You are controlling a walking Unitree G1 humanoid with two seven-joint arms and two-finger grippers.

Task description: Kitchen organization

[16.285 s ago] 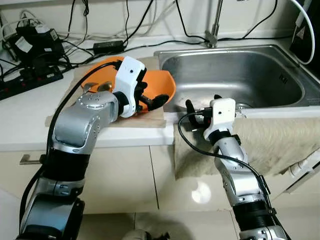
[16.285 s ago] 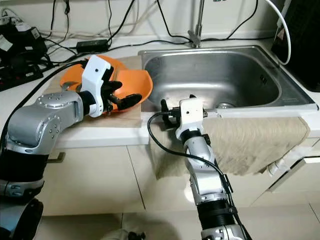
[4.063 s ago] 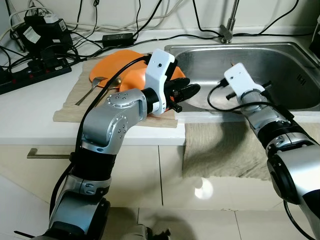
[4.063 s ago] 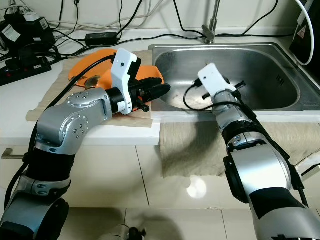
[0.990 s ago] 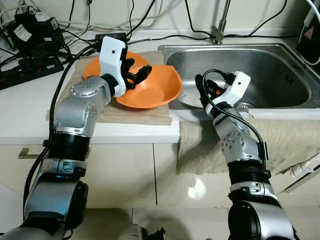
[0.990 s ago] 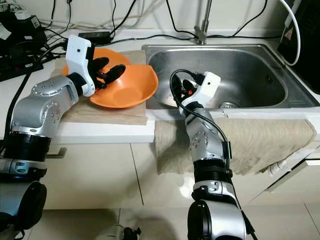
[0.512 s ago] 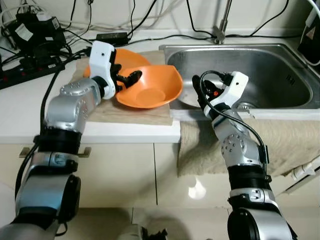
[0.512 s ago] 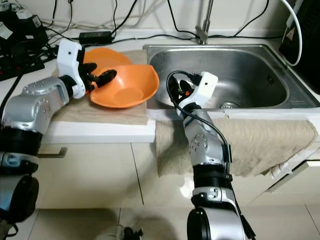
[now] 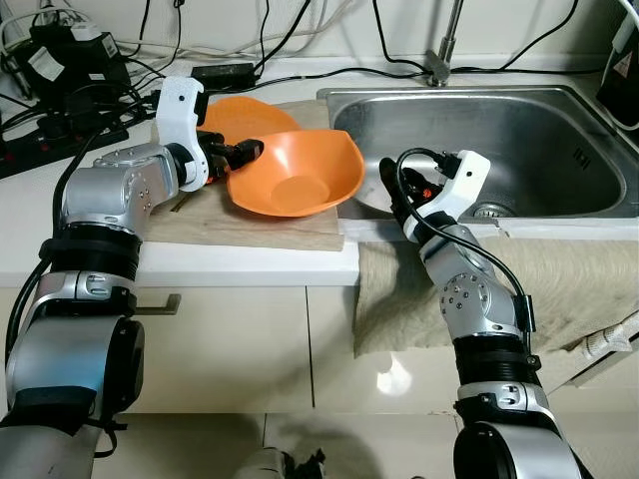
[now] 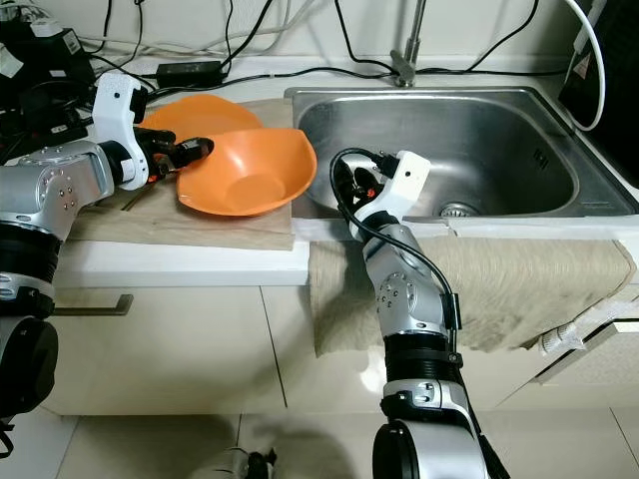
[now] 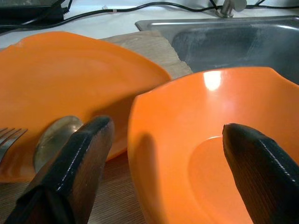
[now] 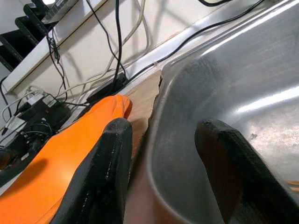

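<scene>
The orange bowl [image 9: 295,178] sits on the wooden board [image 9: 250,222] at the counter [image 9: 60,225] front edge, beside the sink [image 9: 499,140]. The left end effector [image 9: 240,153] is spread apart, its fingers [image 11: 74,163] straddling the bowl's near rim. An orange plate [image 9: 245,115] lies behind. The right end effector [image 12: 159,172], fingers apart, hovers at the sink's front-left corner.

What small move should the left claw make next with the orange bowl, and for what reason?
Probably close on the bowl's near rim. The left claw is open, one finger outside the orange bowl and one inside it, so the rim already sits between them. The bowl rests on the wooden mat beside the sink.
</scene>
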